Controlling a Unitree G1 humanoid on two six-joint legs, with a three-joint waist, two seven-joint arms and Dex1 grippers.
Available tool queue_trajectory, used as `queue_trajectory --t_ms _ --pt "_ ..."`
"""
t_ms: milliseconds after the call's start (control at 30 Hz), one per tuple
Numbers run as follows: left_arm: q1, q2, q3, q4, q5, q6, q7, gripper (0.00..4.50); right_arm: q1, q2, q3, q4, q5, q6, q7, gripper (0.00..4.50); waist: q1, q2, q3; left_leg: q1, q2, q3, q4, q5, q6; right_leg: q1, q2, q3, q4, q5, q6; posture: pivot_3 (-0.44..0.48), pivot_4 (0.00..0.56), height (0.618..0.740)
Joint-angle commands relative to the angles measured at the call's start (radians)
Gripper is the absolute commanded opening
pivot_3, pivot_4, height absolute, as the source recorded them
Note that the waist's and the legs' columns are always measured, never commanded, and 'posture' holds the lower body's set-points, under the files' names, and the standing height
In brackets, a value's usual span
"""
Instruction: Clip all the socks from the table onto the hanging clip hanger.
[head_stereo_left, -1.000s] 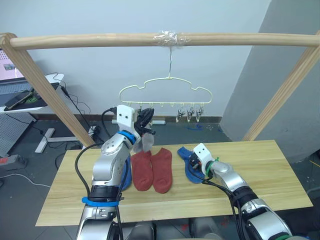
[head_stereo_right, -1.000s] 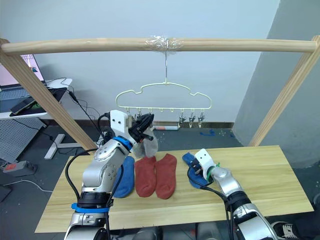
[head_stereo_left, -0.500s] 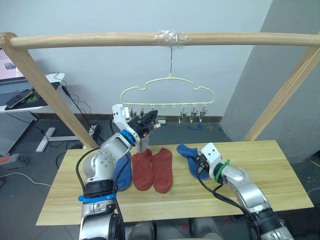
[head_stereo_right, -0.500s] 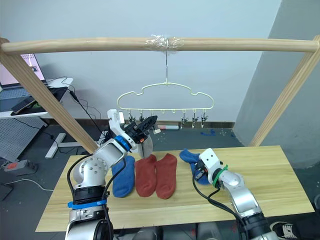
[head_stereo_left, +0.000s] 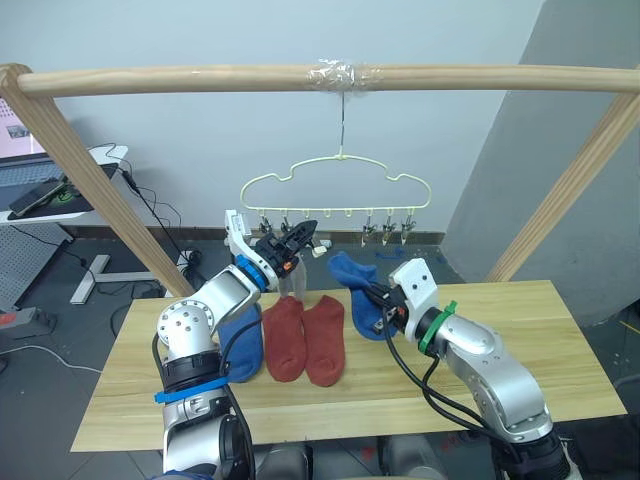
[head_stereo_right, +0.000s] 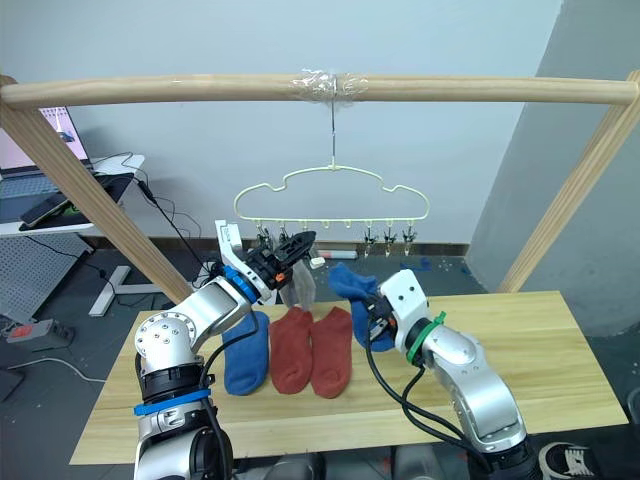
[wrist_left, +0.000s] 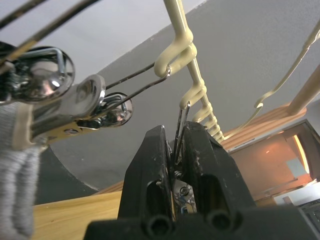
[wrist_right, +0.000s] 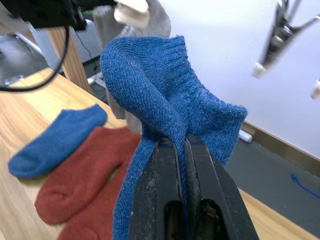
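The pale clip hanger (head_stereo_left: 340, 180) hangs by its hook from the wooden pole. My left gripper (head_stereo_left: 300, 237) is up at its row of clips, shut on the wire handles of one clip (wrist_left: 179, 120). A light grey sock (head_stereo_right: 300, 288) hangs from the neighbouring clip (wrist_left: 75, 107). My right gripper (head_stereo_left: 373, 302) is shut on a blue sock (head_stereo_left: 350, 275), held in the air above the table (head_stereo_left: 540, 340) and below the clips. Another blue sock (head_stereo_left: 243, 340) and two rust-red socks (head_stereo_left: 283, 338) (head_stereo_left: 325, 338) lie flat on the table.
A round wooden pole frame (head_stereo_left: 300, 78) spans the scene, with slanted legs at both sides. Several free clips (head_stereo_left: 385, 225) hang on the hanger's right part. A desk with a laptop (head_stereo_left: 40, 190) and floor cables stand behind on the left.
My right gripper lifted the blue sock off the table, up and leftward toward the hanger. My left gripper stayed at the clip row, with the hanger shifting slightly.
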Motion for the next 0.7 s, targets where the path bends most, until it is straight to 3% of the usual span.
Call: queue_trajectory --t_ms 33,700 --pt "-0.004 0.014 -0.003 0.007 -0.008 0.0 0.013 0.17 -0.026 0.002 0.006 -0.024 0.022 -0.006 0.004 0.02 0.0 0.0 0.0 0.0 0.0 0.0 0.0 0.0 0.0 0.0 0.0 0.0 0.0 0.0 0.0 -0.093 0.127 0.74" --pt "0.017 0.012 -0.016 -0.02 -0.045 -0.029 0.021 0.17 -0.112 0.066 0.015 0.025 0.059 0.01 -0.02 0.02 0.005 -0.001 0.002 -0.003 0.0 0.0 -0.001 0.0 -0.001 -0.004 0.0 0.0 0.0 0.0 -0.001 -0.079 0.129 0.74"
